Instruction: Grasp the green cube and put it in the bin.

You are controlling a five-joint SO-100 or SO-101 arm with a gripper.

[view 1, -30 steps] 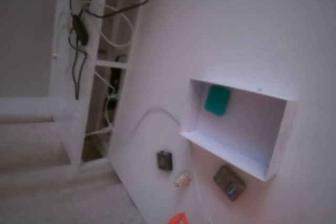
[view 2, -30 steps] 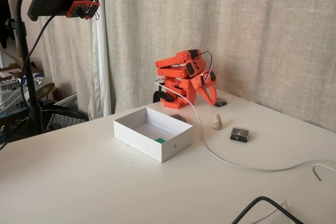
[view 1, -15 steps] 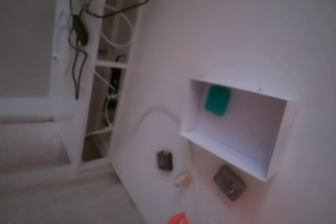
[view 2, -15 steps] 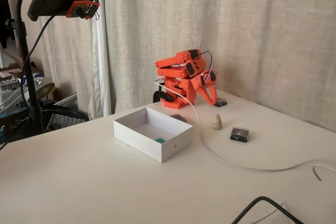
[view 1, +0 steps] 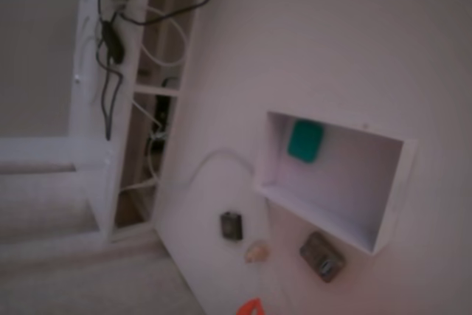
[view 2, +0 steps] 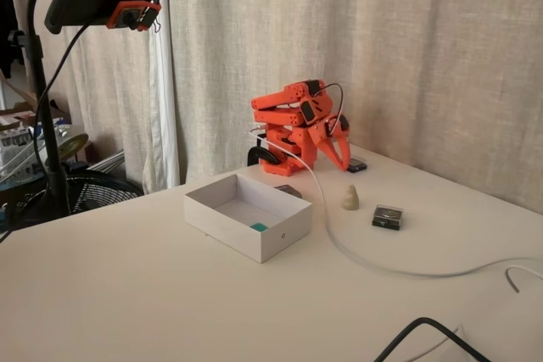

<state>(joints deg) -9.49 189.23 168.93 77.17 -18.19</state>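
The green cube (view 1: 305,141) lies on the floor of the bin (view 1: 310,210), close to one wall; in the other fixed view only its top (view 2: 258,227) shows behind the white bin's front wall (view 2: 246,240). The orange arm sits folded at the back of the table, away from the bin. Its gripper (view 2: 345,164) points down at the table, fingers drawn together with nothing between them. An orange tip of the arm (view 1: 251,307) pokes in at the bottom edge of a fixed view.
A dark grey square block (view 2: 387,217) and a beige lump (view 2: 350,198) lie right of the bin. Another dark block (view 2: 288,191) sits behind it. A white cable (view 2: 356,256) curves across the table. A camera on a stand (view 2: 102,6) stands at left.
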